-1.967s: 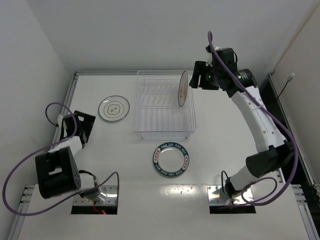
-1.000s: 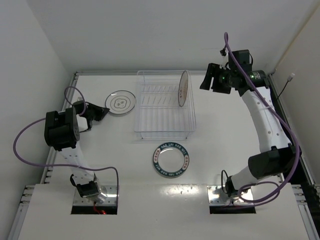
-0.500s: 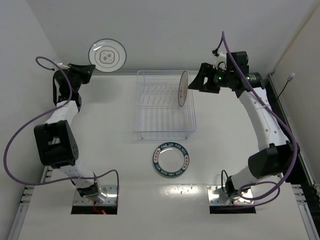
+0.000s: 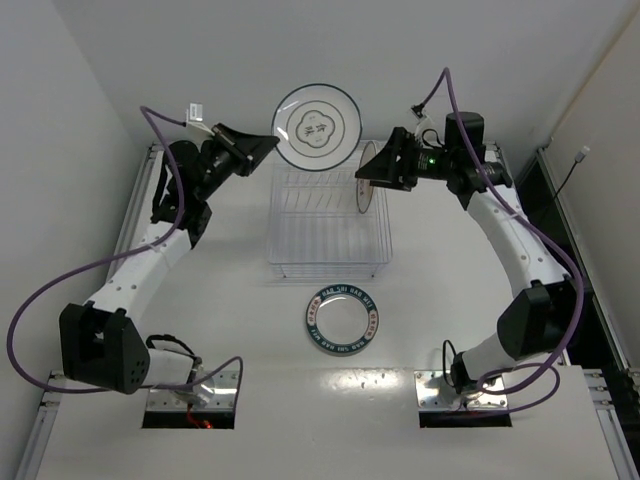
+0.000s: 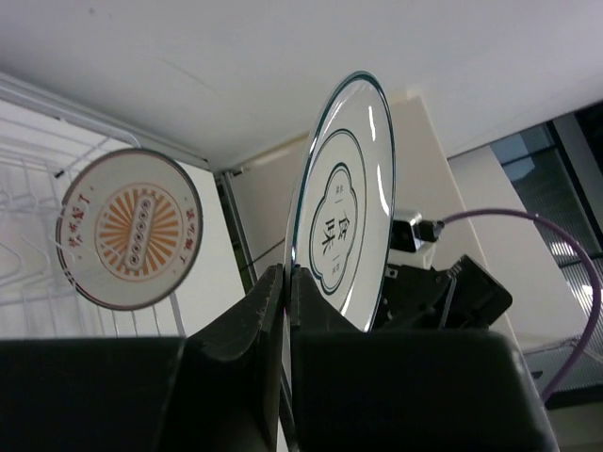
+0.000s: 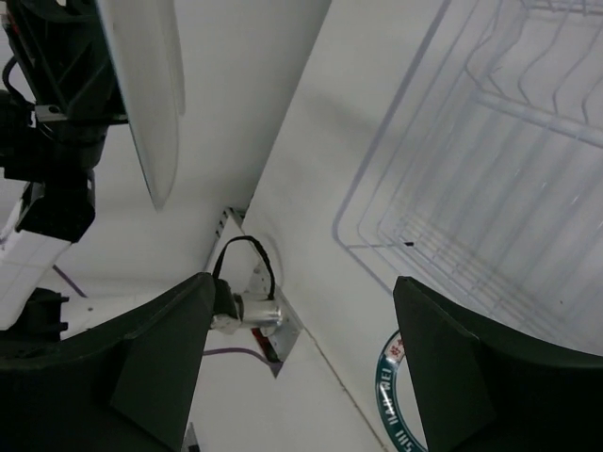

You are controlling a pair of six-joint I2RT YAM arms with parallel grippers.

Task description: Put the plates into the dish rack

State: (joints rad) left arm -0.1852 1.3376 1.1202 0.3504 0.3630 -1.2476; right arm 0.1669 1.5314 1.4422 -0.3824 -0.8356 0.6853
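With one of three plates loaded, the orange-banded plate (image 4: 366, 185) is standing upright at the right end of the wire dish rack (image 4: 330, 265), the right gripper (image 4: 383, 168) hovering beside it with jaws spread and empty. The left gripper (image 4: 265, 146) is clamping the black-rimmed plate (image 4: 317, 125) by its edge above the rack's far side, while the teal lettered plate (image 4: 343, 318) is lying flat on the white table (image 4: 220, 300) near the rack, not yet loaded. White walls (image 4: 300, 50) are enclosing the table.

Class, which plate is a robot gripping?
The white round plate with thin dark rim, pinched in the left fingers; the orange-banded plate stands racked, the teal one lies flat.
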